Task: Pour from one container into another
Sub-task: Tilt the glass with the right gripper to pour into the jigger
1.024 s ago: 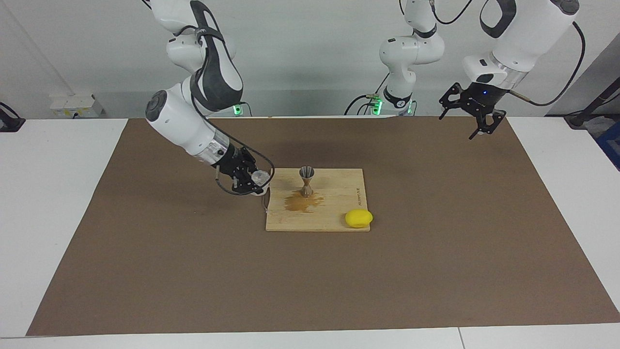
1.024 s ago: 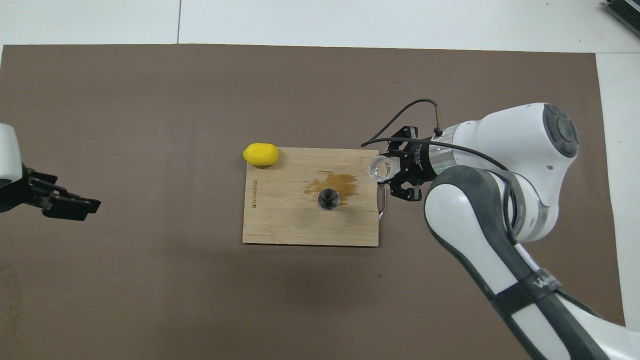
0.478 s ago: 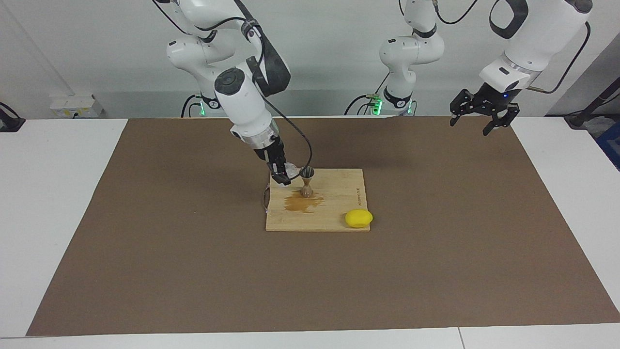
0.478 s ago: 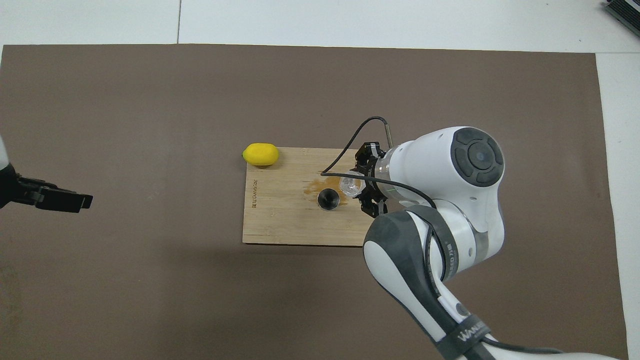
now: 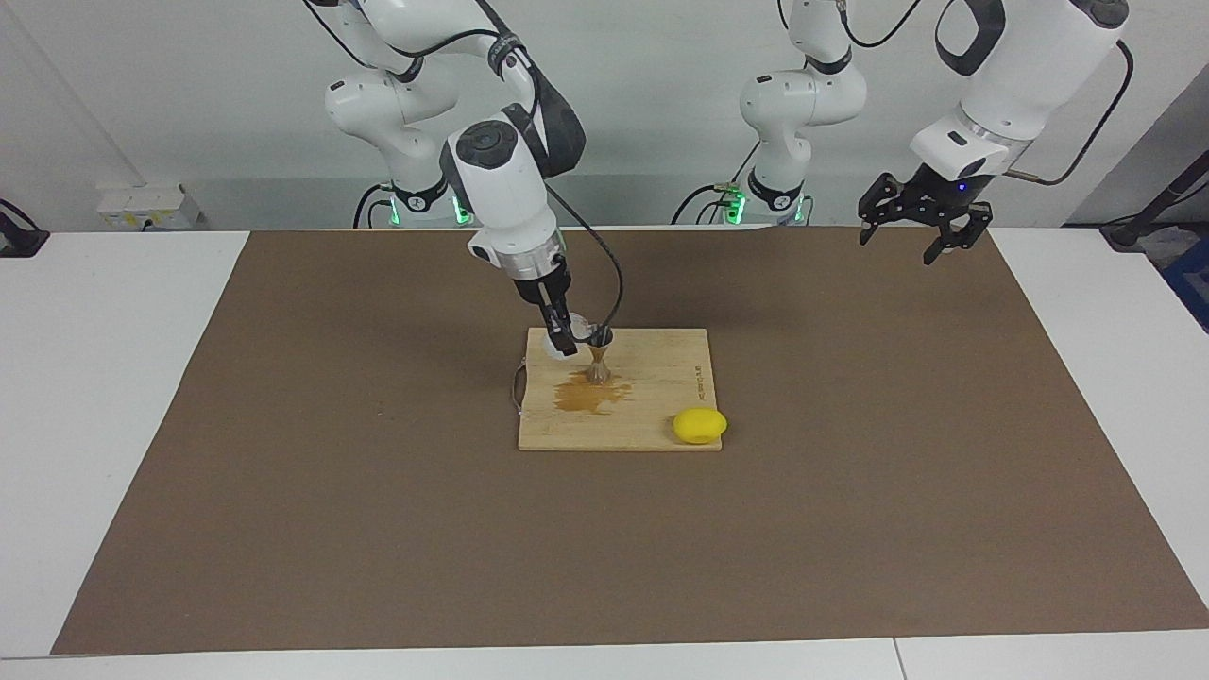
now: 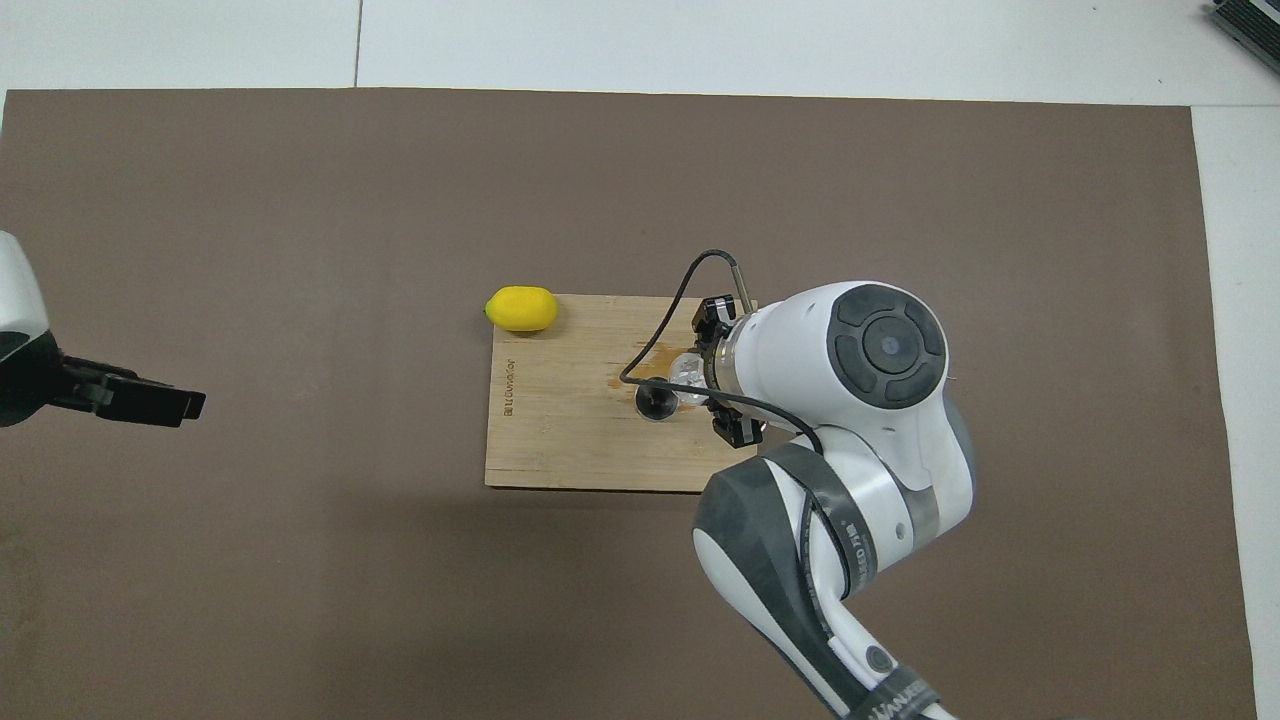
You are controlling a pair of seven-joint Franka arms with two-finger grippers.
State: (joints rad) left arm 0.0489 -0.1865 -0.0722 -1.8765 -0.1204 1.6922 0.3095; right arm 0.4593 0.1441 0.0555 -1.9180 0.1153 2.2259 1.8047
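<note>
A small silvery jigger (image 5: 599, 355) (image 6: 655, 398) stands upright on the wooden board (image 5: 652, 416) (image 6: 560, 440). My right gripper (image 5: 567, 336) (image 6: 716, 376) is shut on the small clear glass cup (image 5: 580, 331) (image 6: 688, 372). It holds the cup tilted, with its mouth right at the jigger's upper rim. The right arm's wrist covers part of the board in the overhead view. My left gripper (image 5: 921, 229) (image 6: 150, 404) hangs open and empty in the air over the mat at the left arm's end of the table.
A brown wet stain (image 5: 590, 395) (image 6: 668, 356) spreads on the board around the jigger's foot. A yellow lemon (image 5: 700, 425) (image 6: 521, 308) lies at the board's corner, farther from the robots than the jigger. A brown mat (image 5: 283, 491) covers the table.
The right arm swung the glass cup from outside the board's edge in over the board to the jigger's rim. The left gripper shifted slightly in the air and stayed open.
</note>
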